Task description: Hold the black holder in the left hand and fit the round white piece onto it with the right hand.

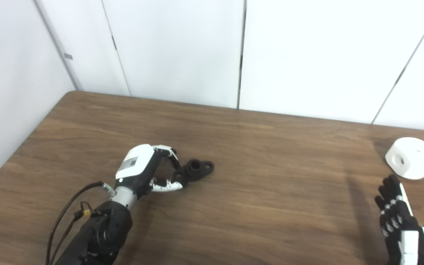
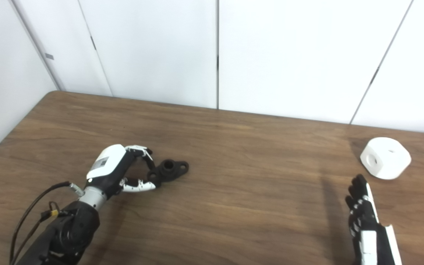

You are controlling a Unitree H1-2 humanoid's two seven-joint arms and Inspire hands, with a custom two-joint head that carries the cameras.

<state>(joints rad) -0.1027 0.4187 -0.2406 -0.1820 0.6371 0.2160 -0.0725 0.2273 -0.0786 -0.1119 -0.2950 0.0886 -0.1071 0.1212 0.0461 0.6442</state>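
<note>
Left eye view: at your left, the left hand (image 1: 144,170) lies low on the wooden desk (image 1: 263,147), its fingers (image 1: 168,151) and thumb curled around the near end of the black holder (image 1: 194,170), which rests flat on the desk. Whether the grasp is firm, you cannot tell. At far right, the round white piece (image 1: 412,158) sits on the desk, a hole in its side facing you. Near it but apart, your right hand (image 1: 399,221) is raised, released, fingers extended and holding nothing.
</note>
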